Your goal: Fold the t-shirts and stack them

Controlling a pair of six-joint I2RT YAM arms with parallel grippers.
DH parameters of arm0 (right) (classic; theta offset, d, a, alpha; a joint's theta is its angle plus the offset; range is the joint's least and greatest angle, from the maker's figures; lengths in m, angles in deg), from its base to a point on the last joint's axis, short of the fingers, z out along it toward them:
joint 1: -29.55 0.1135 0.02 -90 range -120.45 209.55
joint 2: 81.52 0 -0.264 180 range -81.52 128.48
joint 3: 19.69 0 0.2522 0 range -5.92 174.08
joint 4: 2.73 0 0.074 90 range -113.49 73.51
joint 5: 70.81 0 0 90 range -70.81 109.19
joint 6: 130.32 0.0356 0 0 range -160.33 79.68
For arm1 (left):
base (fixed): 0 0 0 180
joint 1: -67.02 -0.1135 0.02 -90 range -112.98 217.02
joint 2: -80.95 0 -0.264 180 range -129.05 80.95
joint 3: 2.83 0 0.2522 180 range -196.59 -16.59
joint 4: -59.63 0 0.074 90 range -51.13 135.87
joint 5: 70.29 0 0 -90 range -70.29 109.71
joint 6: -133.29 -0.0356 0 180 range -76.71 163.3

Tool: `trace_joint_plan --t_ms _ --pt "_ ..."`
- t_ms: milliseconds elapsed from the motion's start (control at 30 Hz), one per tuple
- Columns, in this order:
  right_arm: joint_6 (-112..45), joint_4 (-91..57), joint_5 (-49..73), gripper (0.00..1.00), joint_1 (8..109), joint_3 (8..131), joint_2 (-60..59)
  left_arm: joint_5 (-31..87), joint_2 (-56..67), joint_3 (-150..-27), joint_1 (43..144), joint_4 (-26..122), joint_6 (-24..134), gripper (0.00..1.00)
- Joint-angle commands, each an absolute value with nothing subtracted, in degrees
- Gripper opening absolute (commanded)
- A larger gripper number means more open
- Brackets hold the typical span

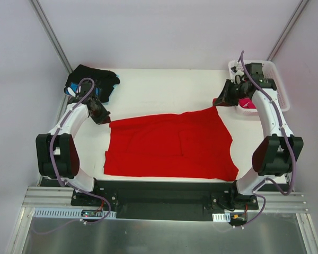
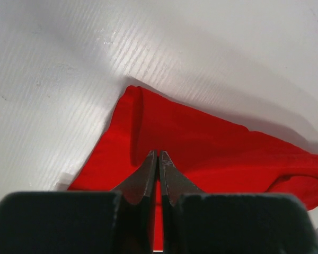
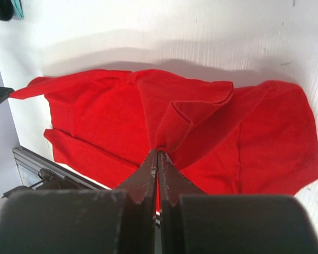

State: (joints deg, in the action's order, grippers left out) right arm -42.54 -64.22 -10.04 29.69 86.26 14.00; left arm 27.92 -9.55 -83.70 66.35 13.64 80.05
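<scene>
Two grippers pinch one red shirt (image 1: pixel 169 145), which lies spread on the white worktop (image 1: pixel 164 87) and reaches from them back toward the arm bases. Its near hem runs roughly straight, close to the worktop's near edge, and a faint fold line crosses its middle.

The left gripper (image 2: pixel 158 156) has its fingers pressed together on the shirt's far left corner. In the right wrist view that corner is drawn out to a point at its tips. The right gripper (image 3: pixel 158 154) is clamped tight on the far right corner, where the cloth gathers into creases and rises to the fingertips. A small flap is folded over just beyond them. Between the two grippers the shirt's far edge runs at a slant, lying farther away at the right gripper than at the left one.

Beyond the left gripper, a black shirt (image 1: pixel 90 83) with some blue showing lies bunched in the far left corner, apart from the red cloth. Just beside the right gripper, on its outer side, a white basket (image 1: pixel 280 84) sits at the worktop's edge. A pink shirt (image 1: pixel 247 103) shows inside it, partly hidden by the arm.
</scene>
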Motion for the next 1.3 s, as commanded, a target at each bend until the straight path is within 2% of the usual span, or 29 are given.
trace_joint_plan --t_ms 0,400,767,1267 --pt "-44.0 -67.2 -8.4 0.01 30.5 83.4 7.5 26.8 -4.0 -80.9 66.8 12.7 79.2 0.0" --pt "-45.4 -73.6 -6.9 0.01 30.7 80.1 -3.5 26.0 6.7 -76.0 66.8 10.3 78.8 0.0" --pt "-46.3 -75.0 -5.0 0.01 31.3 68.4 -15.9 26.4 17.8 -69.5 66.8 9.6 79.3 0.0" --pt "-46.7 -79.8 -3.7 0.01 32.9 67.6 -23.0 27.0 23.8 -67.4 66.8 7.5 79.4 0.0"
